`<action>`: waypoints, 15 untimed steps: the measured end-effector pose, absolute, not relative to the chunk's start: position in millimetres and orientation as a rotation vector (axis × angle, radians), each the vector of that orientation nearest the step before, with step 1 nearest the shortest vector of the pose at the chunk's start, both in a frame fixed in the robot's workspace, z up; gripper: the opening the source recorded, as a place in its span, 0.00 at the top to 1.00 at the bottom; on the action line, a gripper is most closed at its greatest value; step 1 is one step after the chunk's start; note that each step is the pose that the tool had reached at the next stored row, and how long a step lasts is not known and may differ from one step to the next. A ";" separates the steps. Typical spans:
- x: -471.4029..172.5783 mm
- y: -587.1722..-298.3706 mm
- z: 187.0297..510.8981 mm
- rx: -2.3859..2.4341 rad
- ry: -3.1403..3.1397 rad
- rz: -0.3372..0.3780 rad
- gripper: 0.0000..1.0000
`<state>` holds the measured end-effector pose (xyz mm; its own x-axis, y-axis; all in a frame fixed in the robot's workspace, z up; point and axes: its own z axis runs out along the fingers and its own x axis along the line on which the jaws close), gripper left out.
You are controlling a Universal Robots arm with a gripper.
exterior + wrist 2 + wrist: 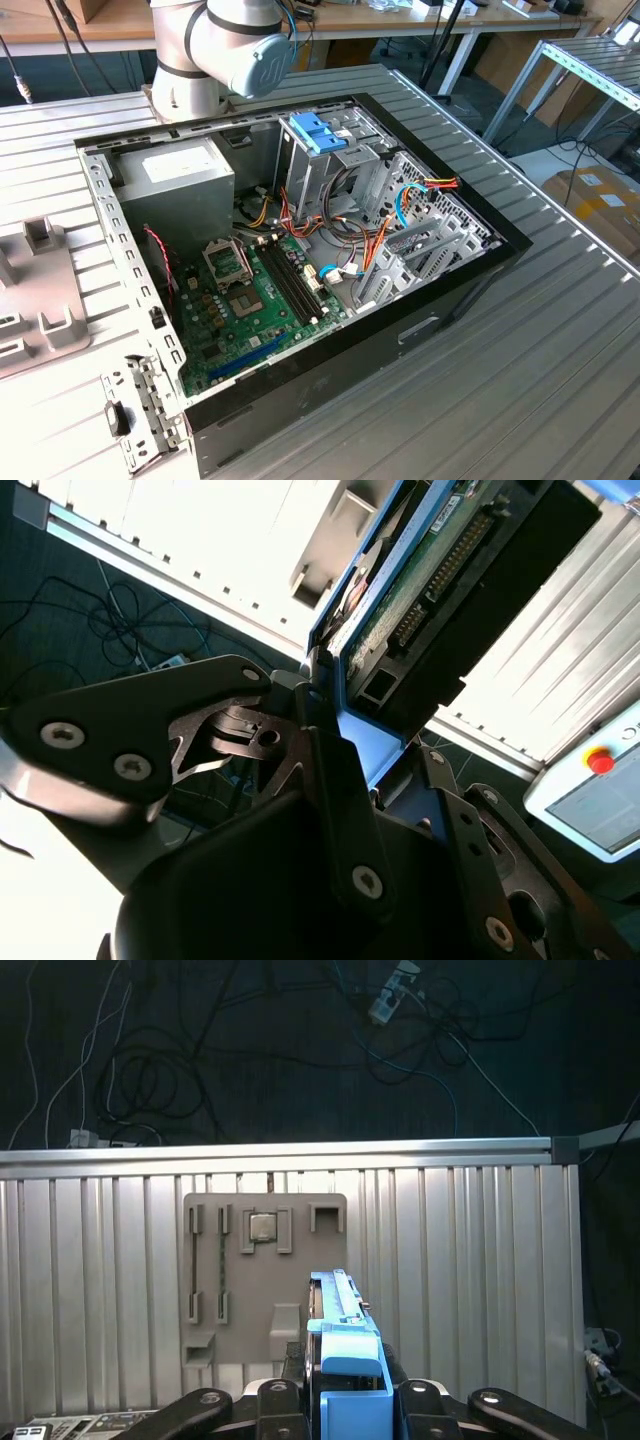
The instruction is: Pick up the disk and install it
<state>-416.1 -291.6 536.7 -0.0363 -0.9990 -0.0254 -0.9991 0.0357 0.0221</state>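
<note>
The disk point(338, 1305) stands edge-on in the first wrist view, a thin slab in a bright blue carrier whose tab point(346, 1352) sits between my black fingers. My gripper point(346, 1385) is shut on the disk. It hangs above the ribbed metal table point(480, 1260), over a grey fixture plate point(265, 1270). In the second wrist view the disk point(430, 570) shows its green circuit-board side and blue frame, clamped in the gripper point(340, 725). In the exterior view the open computer case point(470, 270) lies on the table with its drive cage point(330, 165) at the back.
The arm's base point(220, 50) stands behind the case. Inside lie a motherboard point(260, 300), a grey power supply point(175, 175), loose cables and a pale blue latch point(318, 132) on the cage. A small chip point(262, 1227) sits in the fixture plate. Cables trail on the floor past the table edge.
</note>
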 end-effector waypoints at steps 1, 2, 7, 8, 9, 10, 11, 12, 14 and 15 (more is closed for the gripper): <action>-416.0 -291.6 536.6 -2.179 2.259 0.053 0.63; -415.7 -291.7 536.6 -2.179 2.259 0.053 0.63; -414.4 -291.9 536.5 -2.179 2.259 0.052 0.63; -414.0 -292.0 536.5 -2.179 2.259 0.052 0.63; -413.8 -292.0 536.5 -2.179 2.259 0.052 0.63; -413.6 -292.0 536.5 -2.179 2.259 0.052 0.63; -413.3 -292.0 536.5 -2.179 2.259 0.052 0.63; -413.0 -292.1 536.4 -2.179 2.259 0.052 0.63; -412.4 -292.2 536.4 -2.179 2.259 0.052 0.63; -412.3 -292.2 536.4 -2.179 2.259 0.052 0.63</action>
<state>-412.3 -292.2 536.4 -0.0363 -0.9990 -0.0245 -0.9991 0.0357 0.0221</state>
